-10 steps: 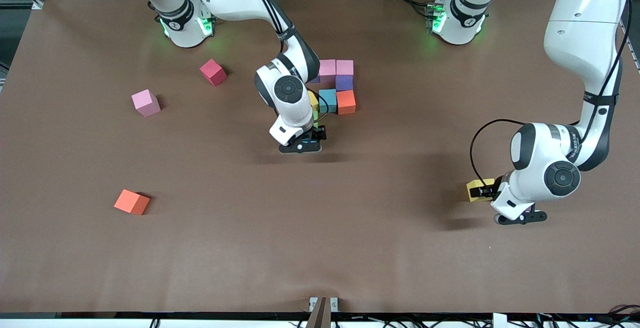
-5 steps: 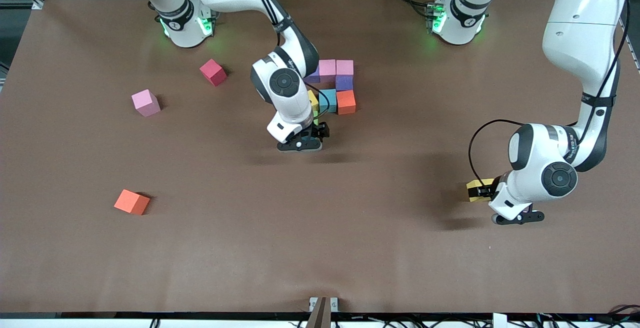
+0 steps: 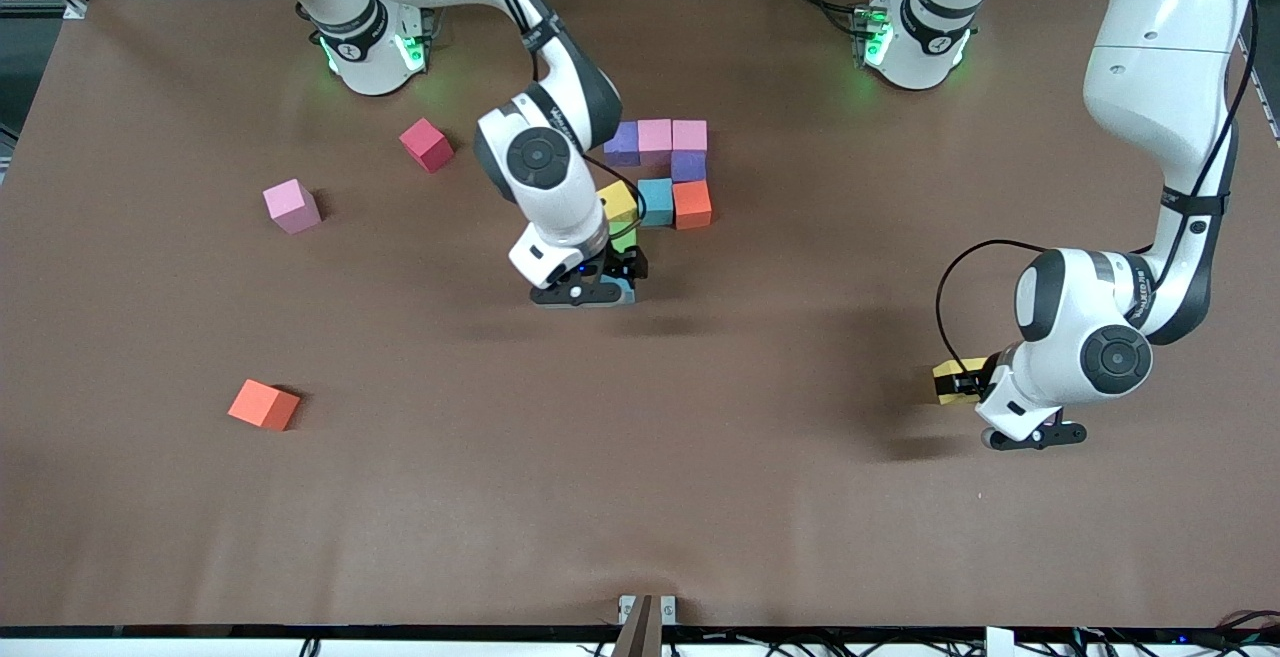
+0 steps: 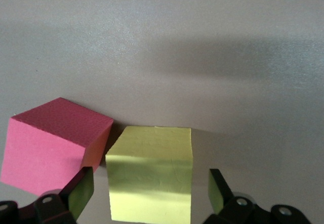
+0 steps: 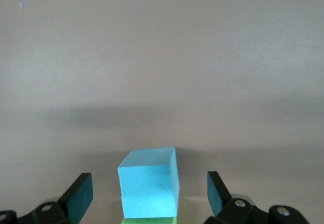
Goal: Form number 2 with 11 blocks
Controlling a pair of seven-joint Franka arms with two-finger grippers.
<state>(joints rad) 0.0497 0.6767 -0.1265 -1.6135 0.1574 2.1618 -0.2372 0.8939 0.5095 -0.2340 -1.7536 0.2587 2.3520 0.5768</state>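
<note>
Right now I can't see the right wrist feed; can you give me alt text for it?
The right pincer stands open over a sky-blue block lying on the brown table, one finger on each side and not touching it. A green block peeks out right against it at the frame's edge.

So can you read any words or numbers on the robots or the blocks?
Blocks: no words, numbers or signs on any face that shows, in any view.
Left arm's wrist band: a line of light lettering, too small to read.
Right arm: no lettering can be made out.
Table: nothing written on it.
So no text here can be read.
</note>
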